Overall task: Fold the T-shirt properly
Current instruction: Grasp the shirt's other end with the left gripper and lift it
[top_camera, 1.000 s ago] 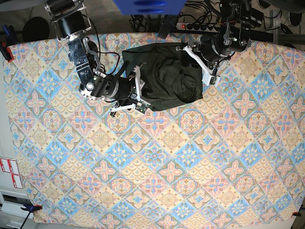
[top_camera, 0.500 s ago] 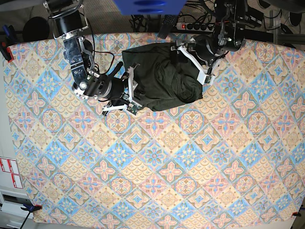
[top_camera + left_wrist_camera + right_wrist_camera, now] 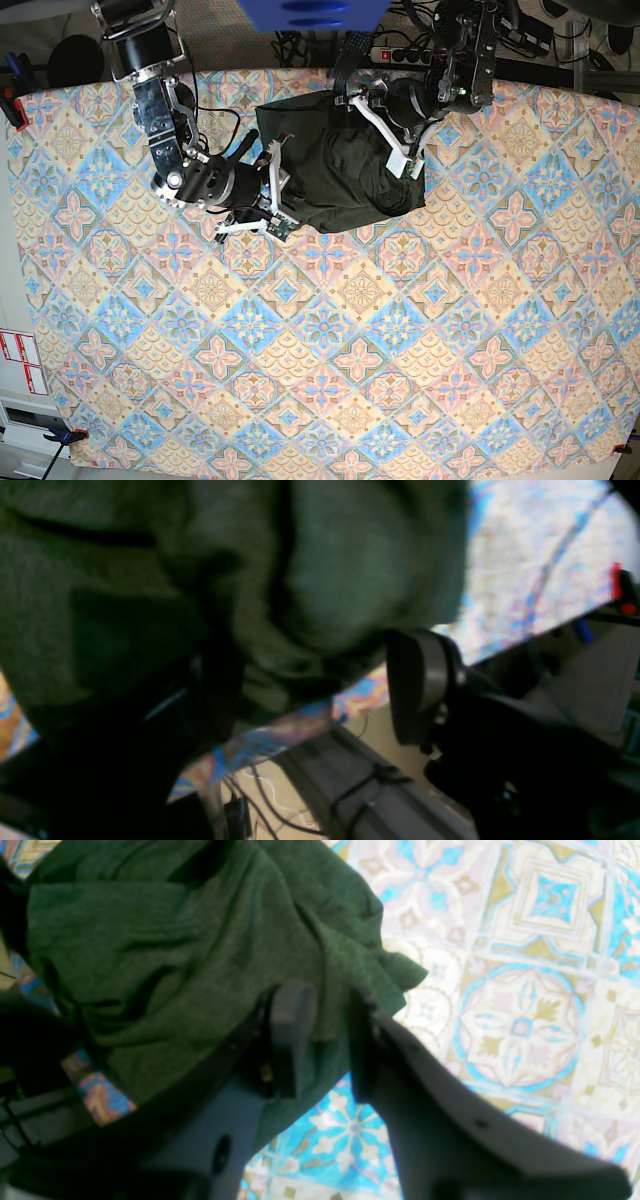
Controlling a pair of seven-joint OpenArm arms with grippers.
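In the base view, the T-shirt [image 3: 345, 165] is lying bunched in a dark heap at the upper middle of the frame, near the far edge of the patterned counter [image 3: 330, 340]. The left gripper [image 3: 385, 130], at the heap's upper right, is standing with its white jaws spread wide over the cloth and holding nothing. The right gripper [image 3: 265, 195], at the heap's lower left edge, is sitting with its jaws partly apart at the hem; whether they are pinching cloth cannot be told from here. Judging by this, the fold is at an early stage: the garment is gathered rather than flat. The next move is likely calling for a fresh grasp by the left arm on an edge or sleeve, then drawing the cloth out flat.

In the left wrist view, the picture is blurring, but it is showing what the base view does not: a rounded fold of the T-shirt [image 3: 320, 580] is filling the upper left of the frame, bulging above one dark finger [image 3: 417, 685] at centre right, with the counter's edge and floor showing below. The opposite finger is lost in shadow.

In the right wrist view, the jaws are standing slightly apart, and a lower lobe of the T-shirt [image 3: 175, 950] is showing in the gap between the fingers [image 3: 290, 1030]. Whether they are truly nipping it or merely resting over it cannot be told. The tile pattern is lying bare across the right of the frame.
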